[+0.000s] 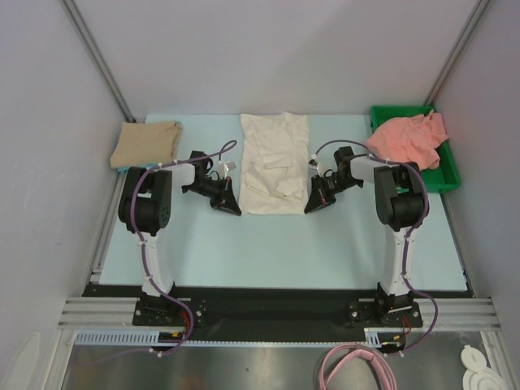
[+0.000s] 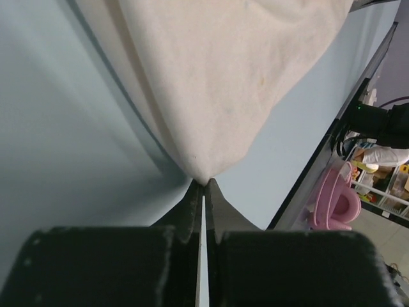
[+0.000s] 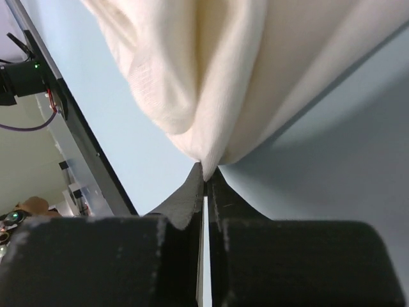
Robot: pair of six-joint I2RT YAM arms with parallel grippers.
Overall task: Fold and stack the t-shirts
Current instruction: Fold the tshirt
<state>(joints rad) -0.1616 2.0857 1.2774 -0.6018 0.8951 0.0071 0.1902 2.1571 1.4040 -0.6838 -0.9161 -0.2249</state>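
Observation:
The cream-white t-shirt point(image 1: 275, 162) lies folded lengthwise in a long strip at the table's middle back. My left gripper point(image 1: 232, 206) is shut on its near left corner point(image 2: 203, 171). My right gripper point(image 1: 314, 205) is shut on its near right corner point(image 3: 206, 165). Both hold the near hem low over the table. The tan-beige t-shirt point(image 1: 147, 144) lies folded at the back left. The salmon-pink t-shirt point(image 1: 406, 138) lies crumpled in the green tray point(image 1: 446, 173) at the back right.
Light blue table surface point(image 1: 276, 252) stretches in front of the cream shirt. Grey walls and metal posts enclose the table at left, back and right. A black rail point(image 1: 276, 305) runs along the near edge between the arm bases.

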